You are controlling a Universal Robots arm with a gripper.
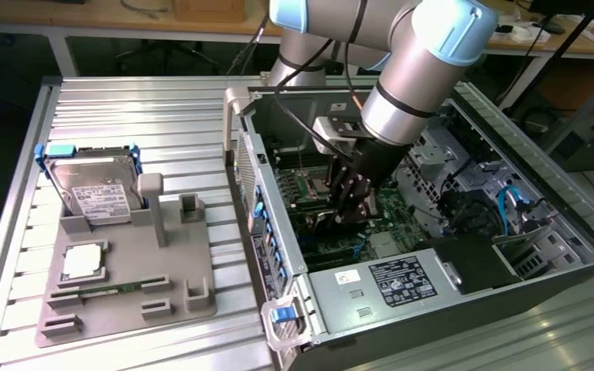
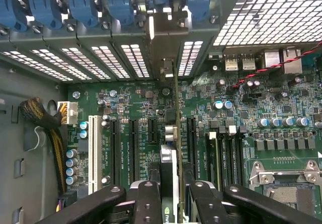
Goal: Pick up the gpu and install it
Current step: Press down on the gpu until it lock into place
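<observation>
In the wrist view the black gripper (image 2: 168, 196) sat nearest, its fingers (image 2: 147, 204) closed on the graphics card (image 2: 170, 163), which was seen edge-on and stood upright between them. The card ran away from the fingers over the green motherboard (image 2: 251, 98), in line with one of the long black expansion slots (image 2: 135, 148), with a white slot (image 2: 92, 153) further to one side; whether its lower edge had fully seated in a slot could not be told. Its silver end bracket (image 2: 163, 38) stood against the back wall of the case, among the vented slot covers (image 2: 78, 63) and under a row of blue clips (image 2: 83, 5). A braided bundle of wires (image 2: 43, 116) ended in a white plug near the board's edge, and the processor socket (image 2: 287, 183) lay off to the other side. In the exterior view the arm (image 1: 421, 77) reached down into the open computer case (image 1: 411, 224), with the gripper (image 1: 354, 202) low over the board. On the exterior view's left, well apart from the case, a grey holder (image 1: 127, 294) rested on the ribbed metal table (image 1: 121, 108), carrying a hard drive (image 1: 96, 189) in a blue frame, a processor chip (image 1: 80, 261) and a memory stick (image 1: 106, 291).
</observation>
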